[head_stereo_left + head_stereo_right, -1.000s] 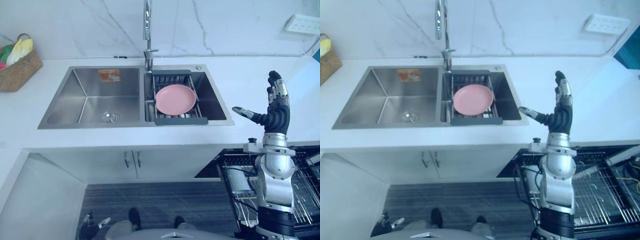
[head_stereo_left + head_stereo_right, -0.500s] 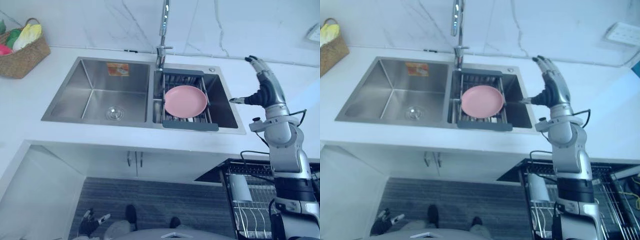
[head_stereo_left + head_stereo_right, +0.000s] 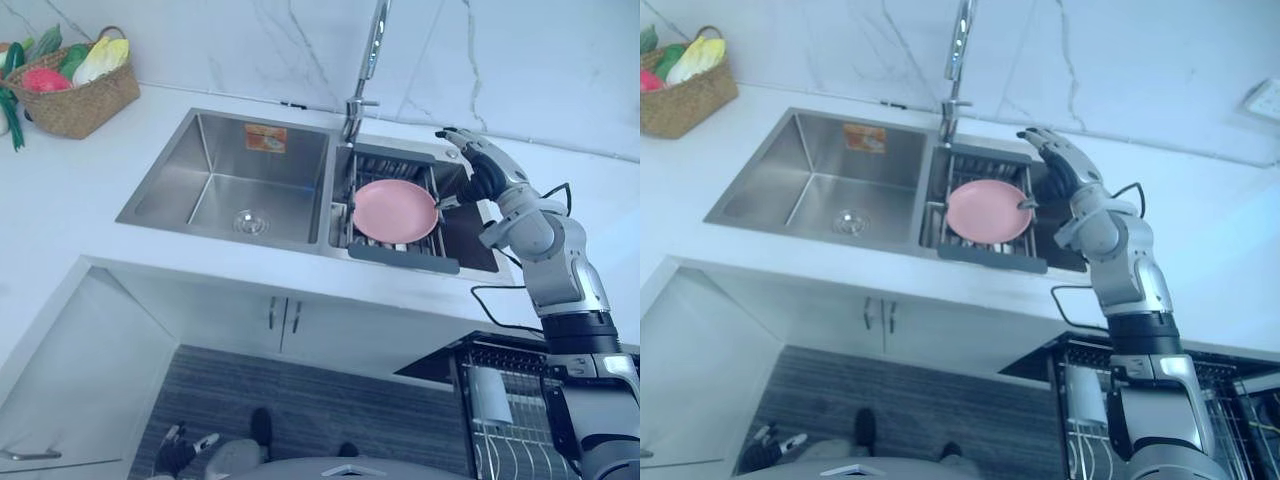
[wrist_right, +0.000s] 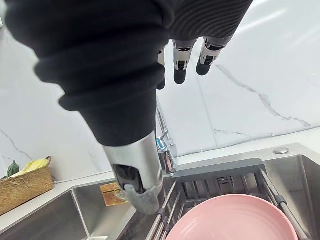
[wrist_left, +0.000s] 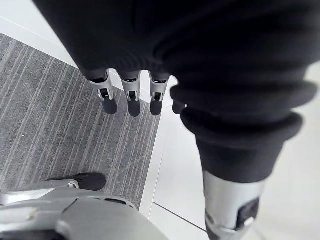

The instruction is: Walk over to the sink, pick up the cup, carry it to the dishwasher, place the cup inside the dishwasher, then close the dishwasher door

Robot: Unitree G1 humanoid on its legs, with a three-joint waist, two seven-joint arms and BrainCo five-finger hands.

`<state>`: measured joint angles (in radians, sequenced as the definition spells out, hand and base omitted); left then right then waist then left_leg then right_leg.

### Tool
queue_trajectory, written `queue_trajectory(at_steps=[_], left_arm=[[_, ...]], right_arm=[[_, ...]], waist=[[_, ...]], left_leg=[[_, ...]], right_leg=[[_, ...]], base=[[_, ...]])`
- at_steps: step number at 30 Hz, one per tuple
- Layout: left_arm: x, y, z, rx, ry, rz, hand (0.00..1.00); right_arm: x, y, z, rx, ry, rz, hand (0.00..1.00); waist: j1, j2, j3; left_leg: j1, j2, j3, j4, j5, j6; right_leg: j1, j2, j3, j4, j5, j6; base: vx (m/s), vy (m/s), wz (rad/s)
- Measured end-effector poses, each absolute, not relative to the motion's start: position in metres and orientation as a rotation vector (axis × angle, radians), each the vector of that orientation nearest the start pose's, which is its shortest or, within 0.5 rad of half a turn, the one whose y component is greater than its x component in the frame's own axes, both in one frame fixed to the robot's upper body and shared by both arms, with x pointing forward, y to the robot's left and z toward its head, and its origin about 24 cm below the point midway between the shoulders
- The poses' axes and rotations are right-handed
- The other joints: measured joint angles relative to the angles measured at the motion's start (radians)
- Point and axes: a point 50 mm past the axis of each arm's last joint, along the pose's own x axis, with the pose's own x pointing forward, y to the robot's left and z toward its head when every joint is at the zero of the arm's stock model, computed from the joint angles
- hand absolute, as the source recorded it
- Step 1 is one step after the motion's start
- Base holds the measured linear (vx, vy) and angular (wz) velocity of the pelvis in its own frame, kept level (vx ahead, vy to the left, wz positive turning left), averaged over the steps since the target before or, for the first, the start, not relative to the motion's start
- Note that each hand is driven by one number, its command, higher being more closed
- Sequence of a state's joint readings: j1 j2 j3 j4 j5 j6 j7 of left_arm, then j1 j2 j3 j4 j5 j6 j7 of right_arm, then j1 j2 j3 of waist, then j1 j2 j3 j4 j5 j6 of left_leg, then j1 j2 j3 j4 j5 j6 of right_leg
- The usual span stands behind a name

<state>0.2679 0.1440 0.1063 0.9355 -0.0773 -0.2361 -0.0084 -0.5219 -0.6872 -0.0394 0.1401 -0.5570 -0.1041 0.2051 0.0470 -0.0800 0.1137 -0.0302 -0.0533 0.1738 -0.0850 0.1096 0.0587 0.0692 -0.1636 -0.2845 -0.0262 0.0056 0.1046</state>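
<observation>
My right hand hovers open over the right end of the sink's right basin, fingers straight and nothing in it. Just left of it a pink plate lies on a dark drain rack across that basin. The steel double sink has a bare left basin. At the lower right is the open dishwasher's wire rack, where a pale cup-like thing lies; I cannot tell what it is. My left hand hangs open low over the floor.
A tall faucet rises behind the sink's divider, close to my right hand. A wicker basket of vegetables stands at the far left of the white counter. White cabinet doors are below the sink.
The camera has shifted. My right hand has moved from above the counter right of the sink forward and left, over the right basin beside the plate.
</observation>
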Motion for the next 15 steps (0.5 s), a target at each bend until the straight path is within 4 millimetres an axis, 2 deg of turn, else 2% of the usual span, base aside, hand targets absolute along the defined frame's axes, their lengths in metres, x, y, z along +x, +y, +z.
queue_trajectory(at_steps=[4, 9, 15], left_arm=[[0.065, 0.227, -0.147, 0.023, 0.938, 0.26, 0.0], [0.073, 0.228, -0.147, 0.001, 0.939, 0.273, 0.0], [0.077, 0.231, -0.146, -0.008, 0.931, 0.288, 0.0]], right_arm=[[0.325, -0.243, 0.21, -1.254, -0.34, 0.008, 0.0], [0.325, -0.242, 0.209, -1.262, -0.336, 0.033, 0.0], [0.327, -0.232, 0.201, -1.382, -0.316, 0.077, 0.0]], waist=[[-0.007, 0.001, 0.001], [0.004, -0.003, 0.007], [0.007, -0.015, 0.03]], left_leg=[[0.001, 0.008, 0.016, 0.0, 0.004, 0.0], [-0.017, 0.029, 0.041, -0.001, 0.008, -0.008], [-0.03, 0.047, 0.049, -0.001, 0.012, -0.013]], right_leg=[[-0.001, -0.005, -0.005, 0.01, 0.001, 0.0], [-0.023, -0.007, -0.055, 0.034, 0.005, -0.014], [-0.031, -0.001, -0.086, 0.028, 0.014, -0.014]], base=[[0.0, -0.002, -0.01], [-0.03, -0.023, -0.11], [-0.01, -0.013, -0.02]])
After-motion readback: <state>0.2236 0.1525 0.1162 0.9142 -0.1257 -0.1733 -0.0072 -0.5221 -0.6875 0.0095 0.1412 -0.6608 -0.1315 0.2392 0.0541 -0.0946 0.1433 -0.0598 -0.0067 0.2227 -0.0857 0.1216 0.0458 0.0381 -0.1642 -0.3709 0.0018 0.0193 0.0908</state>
